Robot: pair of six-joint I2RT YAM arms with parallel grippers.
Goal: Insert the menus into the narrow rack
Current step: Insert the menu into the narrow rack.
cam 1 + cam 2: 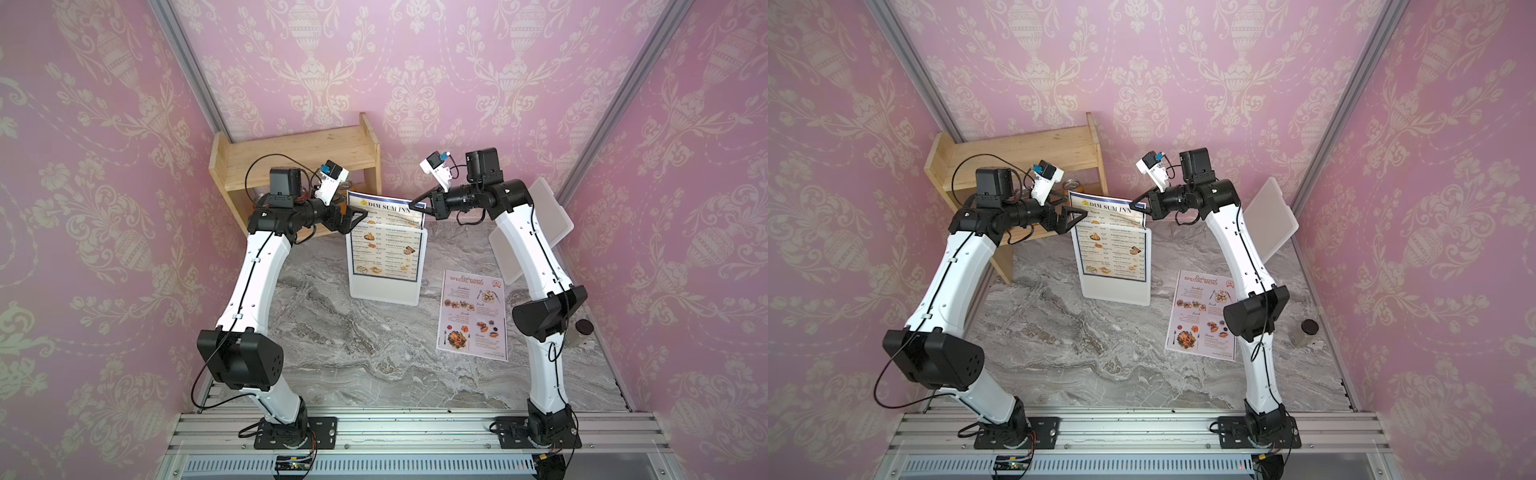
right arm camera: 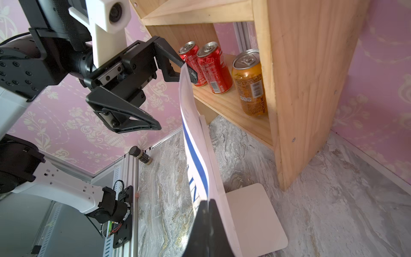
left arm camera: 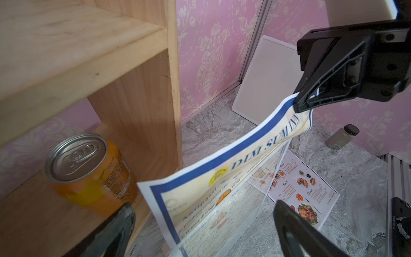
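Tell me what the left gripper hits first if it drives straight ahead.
Probably the DIM SUM INN menu: its near top corner sits between the left gripper's open jaws. Farther on, the right gripper pinches it.

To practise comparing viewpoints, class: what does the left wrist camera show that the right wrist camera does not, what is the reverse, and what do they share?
Only the left wrist view shows the pale menu lying flat on the table and the leaning white board. Only the right wrist view shows the two red cans on the wooden shelf. Both show that shelf, the orange can and the blue-bordered menu, and each shows a different small dark-lidded bottle.
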